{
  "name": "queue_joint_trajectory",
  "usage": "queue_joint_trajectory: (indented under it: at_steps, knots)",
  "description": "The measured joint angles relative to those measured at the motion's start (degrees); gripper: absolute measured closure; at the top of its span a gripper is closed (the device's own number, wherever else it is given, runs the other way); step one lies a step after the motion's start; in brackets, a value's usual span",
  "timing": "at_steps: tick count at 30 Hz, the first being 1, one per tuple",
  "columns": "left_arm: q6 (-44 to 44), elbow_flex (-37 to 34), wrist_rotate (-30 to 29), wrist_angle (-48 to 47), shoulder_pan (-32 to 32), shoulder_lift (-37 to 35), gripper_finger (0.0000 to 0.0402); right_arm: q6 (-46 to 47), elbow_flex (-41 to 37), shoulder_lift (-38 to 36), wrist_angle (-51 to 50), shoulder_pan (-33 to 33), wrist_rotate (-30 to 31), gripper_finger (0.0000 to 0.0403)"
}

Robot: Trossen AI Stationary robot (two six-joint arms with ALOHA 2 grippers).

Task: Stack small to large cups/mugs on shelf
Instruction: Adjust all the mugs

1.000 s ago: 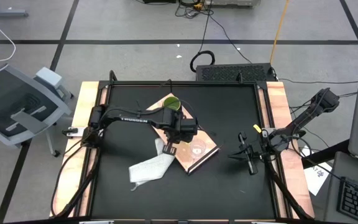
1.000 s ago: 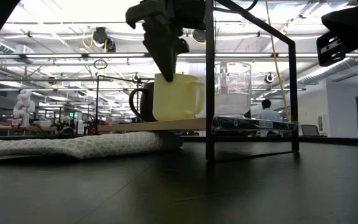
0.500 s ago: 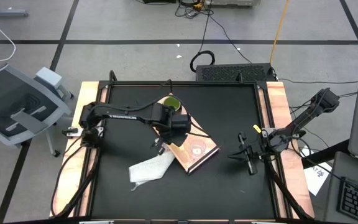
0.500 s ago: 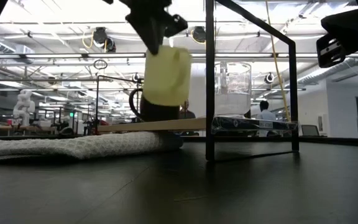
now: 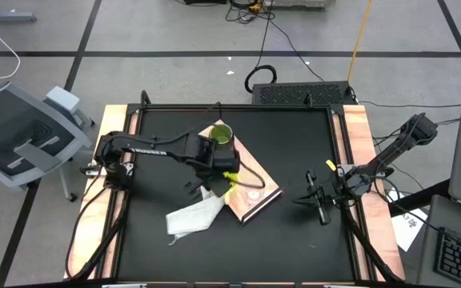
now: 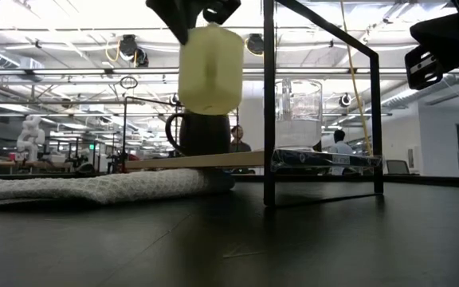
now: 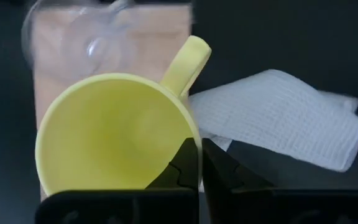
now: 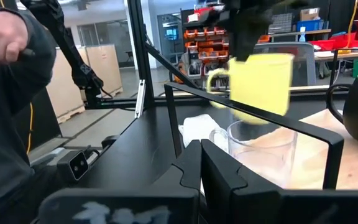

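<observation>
Gripper (image 7: 199, 163) closed on yellow mug (image 7: 114, 134) rim

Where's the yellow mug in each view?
High: yellow mug mid-table, under the left arm, over the shelf.
Low: upper centre, lifted above the green mug.
Left wrist: centre, rim pinched.
Right wrist: upper right.
Shared landmark: white cloth.

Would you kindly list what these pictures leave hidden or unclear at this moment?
- Left gripper in the high view: its own arm hides its grip on the yellow mug.
- Green mug in the low view: the lifted yellow mug hides its rim.
- Clear cup in the right wrist view: the right gripper hides its base.
- Shelf in the high view: partly hidden beneath the left arm.
</observation>
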Motion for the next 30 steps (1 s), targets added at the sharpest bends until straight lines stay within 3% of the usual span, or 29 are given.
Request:
queue_joint_trajectory:
  at_steps: [16,24,30]
  knots:
    - [17.36,-14.78,-6.18,7.74,-0.85,-2.63,0.0399,-1.22,-0.02,-0.02,0.42,0.0,0.0,0.0403]
    - [23.1,-21.1,1.71,16.28,3.63,-13.67,0.0399,-3.65,-0.02,-0.04,2.67,-0.04,0.02,0.0403]
    - [25.07,-21.65,7.34,15.39,6.65,-15.36,0.0399,-5.29,-0.02,-0.04,3.95,-0.04,0.04,0.0403]
